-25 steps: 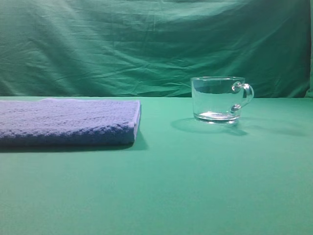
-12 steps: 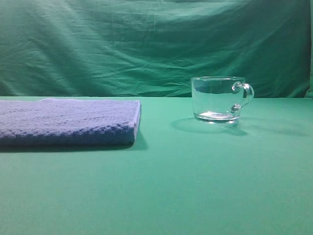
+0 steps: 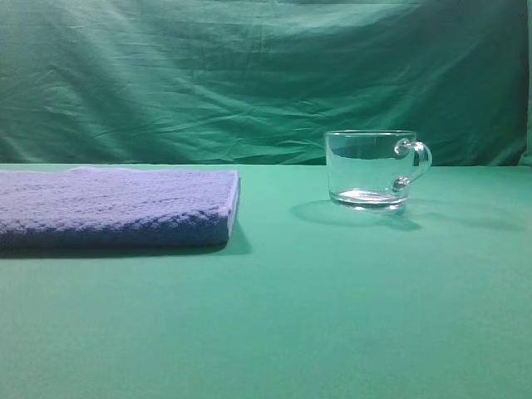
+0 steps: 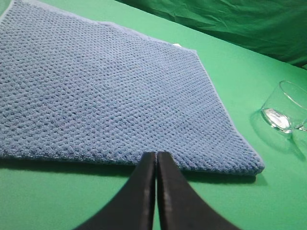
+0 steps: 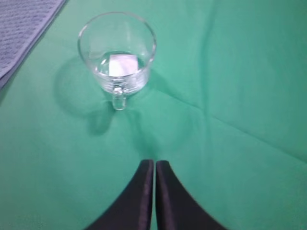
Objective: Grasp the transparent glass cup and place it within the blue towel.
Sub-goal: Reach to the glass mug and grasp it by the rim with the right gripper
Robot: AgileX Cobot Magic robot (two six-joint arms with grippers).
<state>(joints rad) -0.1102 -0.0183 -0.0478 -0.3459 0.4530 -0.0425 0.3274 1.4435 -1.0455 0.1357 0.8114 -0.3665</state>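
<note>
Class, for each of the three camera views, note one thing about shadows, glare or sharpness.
Exterior high: soft overall, and the glass cup casts a faint shadow on the green cloth. Left wrist: the blue towel weave is crisp, with a dark shadow along its near edge. Right wrist: a bright white reflection sits in the cup's base; the dark end effector looks soft-edged.

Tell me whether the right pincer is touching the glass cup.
Apart. In the right wrist view, the right pincer sits shut with bare green cloth between its tips and the glass cup, whose handle points toward it.
</note>
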